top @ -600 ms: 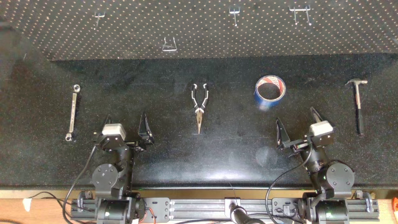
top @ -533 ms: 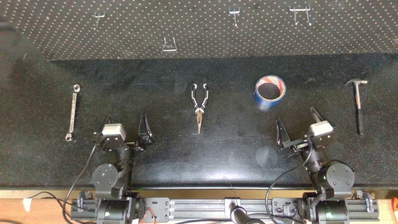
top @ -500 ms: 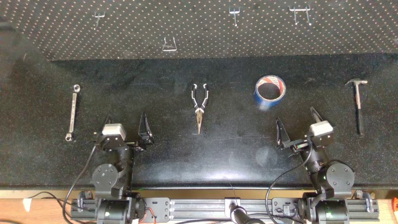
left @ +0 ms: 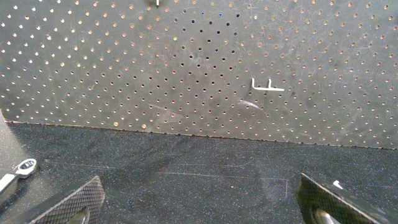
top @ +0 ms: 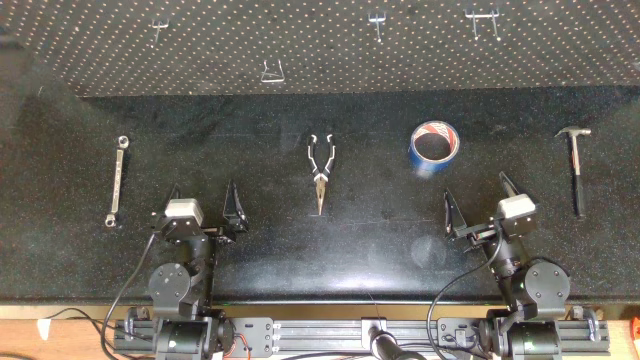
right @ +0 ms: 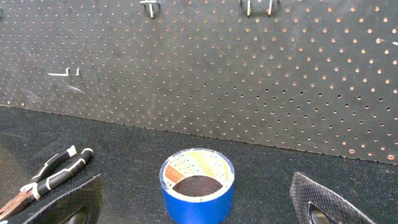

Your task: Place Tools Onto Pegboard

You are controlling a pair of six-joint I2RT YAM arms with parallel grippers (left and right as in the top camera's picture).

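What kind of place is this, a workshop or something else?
Probably a workshop-style robot test bench: a perforated pegboard with metal hooks stands behind a dark mat, where a wrench, pliers, tape roll and hammer lie.

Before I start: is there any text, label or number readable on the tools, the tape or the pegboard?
No text can be read.
Tape roll: marks on its inner core, too blurred to read.
Wrench, pliers, hammer, pegboard: no print visible.

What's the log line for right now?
left gripper open, empty | right gripper open, empty | wrench, pliers, tape, hammer on table | none on pegboard
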